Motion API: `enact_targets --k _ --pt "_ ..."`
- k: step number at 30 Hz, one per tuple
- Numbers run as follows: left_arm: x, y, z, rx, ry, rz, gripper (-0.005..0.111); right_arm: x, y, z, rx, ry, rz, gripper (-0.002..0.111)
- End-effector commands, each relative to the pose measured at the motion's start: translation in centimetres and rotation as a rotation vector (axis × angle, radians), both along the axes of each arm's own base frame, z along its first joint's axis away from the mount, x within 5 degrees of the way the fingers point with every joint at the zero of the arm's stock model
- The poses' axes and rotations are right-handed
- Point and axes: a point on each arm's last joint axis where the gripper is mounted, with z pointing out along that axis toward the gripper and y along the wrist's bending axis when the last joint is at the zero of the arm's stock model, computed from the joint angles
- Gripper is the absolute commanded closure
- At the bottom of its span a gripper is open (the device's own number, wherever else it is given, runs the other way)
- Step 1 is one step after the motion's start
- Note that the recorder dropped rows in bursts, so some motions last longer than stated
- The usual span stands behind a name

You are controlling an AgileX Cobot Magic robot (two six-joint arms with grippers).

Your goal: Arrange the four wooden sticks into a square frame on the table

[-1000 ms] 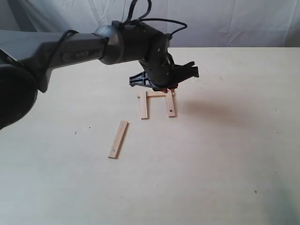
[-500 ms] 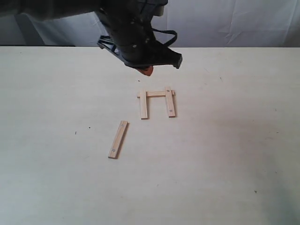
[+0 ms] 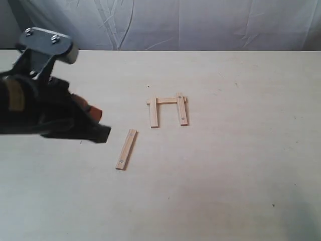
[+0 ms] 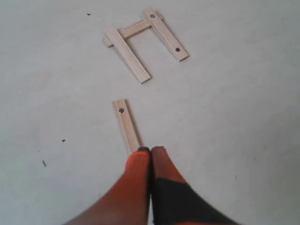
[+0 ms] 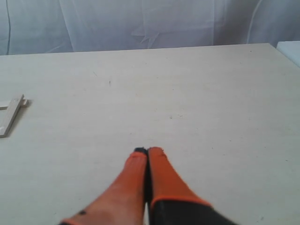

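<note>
Three wooden sticks form a three-sided frame (image 3: 167,109) near the table's middle: two parallel strips (image 3: 153,112) (image 3: 182,109) joined by a cross strip (image 3: 167,101) at their far ends. The side nearer the camera stands open. The same group (image 4: 140,42) shows in the left wrist view. A fourth stick (image 3: 126,149) lies alone, slanted, nearer the front and left; in the left wrist view this stick (image 4: 126,124) lies just beyond my fingertips. My left gripper (image 3: 97,123) (image 4: 151,150) hangs left of it, shut and empty. My right gripper (image 5: 148,151) is shut and empty over bare table (image 5: 197,93); it is not in the exterior view.
A white cloth backdrop (image 3: 200,22) hangs behind the table's far edge. One end of the frame's strip (image 5: 11,115) shows at the side of the right wrist view. Small dark specks (image 3: 81,142) dot the table (image 3: 225,165).
My left arm has lifted away from the three-stick frame and swung to the left and towards the front, ending beside the lone stick. The sticks have not moved.
</note>
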Motion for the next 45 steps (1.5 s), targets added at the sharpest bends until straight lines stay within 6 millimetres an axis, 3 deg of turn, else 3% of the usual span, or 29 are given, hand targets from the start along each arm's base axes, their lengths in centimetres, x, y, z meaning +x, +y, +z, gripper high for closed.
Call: enact_targets --k 1,4,8,20,26,30,33,38,41,45 --pt "-4.1 2.5 -0.7 -0.080 -0.110 0.002 0.107 0.1 0.0 0.6 -0.008 -0.072 -0.001 0.108" --pt "-6.8 4.0 -1.2 -0.164 -0.183 0.011 0.107 0.4 -0.1 2.7 -0.010 -0.302 -0.010 0.108" --pt "-8.4 5.1 -0.9 -0.181 -0.246 0.004 0.107 0.2 -0.2 4.5 -0.019 -0.502 -0.018 0.108" --pt "-8.7 5.7 -0.5 -0.102 -0.317 -0.027 0.107 0.0 -0.2 5.4 0.028 -0.522 -0.024 0.109" --pt "-8.7 5.7 -0.5 -0.102 -0.317 -0.027 0.107 1.2 0.1 9.4 0.062 -0.179 0.003 0.109" --pt "-8.7 5.7 -0.5 -0.104 -0.318 -0.027 0.107 3.6 0.5 12.9 0.109 0.076 0.029 0.109" --pt "-8.7 5.7 -0.5 -0.104 -0.318 -0.027 0.107 5.6 0.3 14.3 0.085 0.126 0.024 0.109" --pt "-8.7 5.7 -0.5 -0.104 -0.318 -0.027 0.107 9.1 0.4 13.3 0.162 0.195 0.014 0.109" --pt "-8.7 5.7 -0.5 -0.104 -0.318 -0.027 0.107 11.5 1.0 12.1 0.302 0.332 0.018 0.109" --pt "-8.7 5.7 -0.5 -0.102 -0.319 -0.028 0.107 15.6 2.1 10.2 0.335 0.498 0.040 0.109"
